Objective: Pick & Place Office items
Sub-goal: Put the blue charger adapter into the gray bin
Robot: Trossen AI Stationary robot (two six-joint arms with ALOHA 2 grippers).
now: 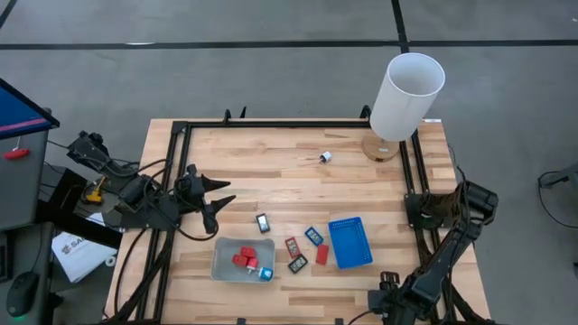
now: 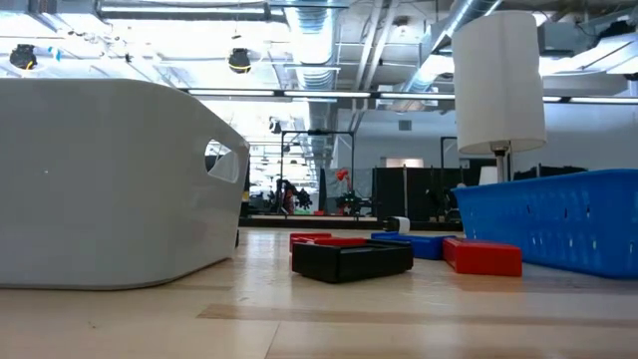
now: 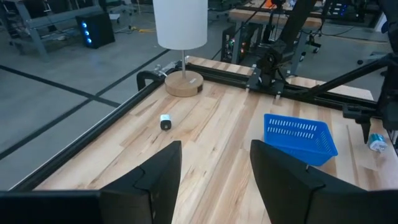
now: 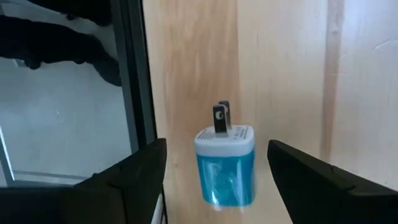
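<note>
My left gripper (image 1: 222, 209) (image 3: 214, 152) hangs open over the table's left part, touching nothing. My right gripper (image 1: 389, 287) (image 4: 217, 149) is open near the table's near right edge. Its fingers stand on either side of a cyan and white plug piece (image 4: 225, 163) (image 3: 376, 143) without touching it; the piece lies on the wood with its prongs showing. Black rectangles (image 1: 263, 222) (image 1: 292, 246) (image 1: 297, 263), a blue-faced one (image 1: 313, 236) and a red block (image 1: 321, 254) lie flat mid-table. Red blocks (image 1: 244, 259) and a cyan bit (image 1: 266, 273) sit in the grey tray (image 1: 222, 266).
A blue tray (image 1: 349, 242) (image 2: 558, 234) lies right of the loose pieces. A tall white cylinder (image 1: 406, 95) stands on a wooden base at the far right corner, with a small white plug (image 1: 325, 157) left of it. Black rails (image 1: 289, 124) frame the table.
</note>
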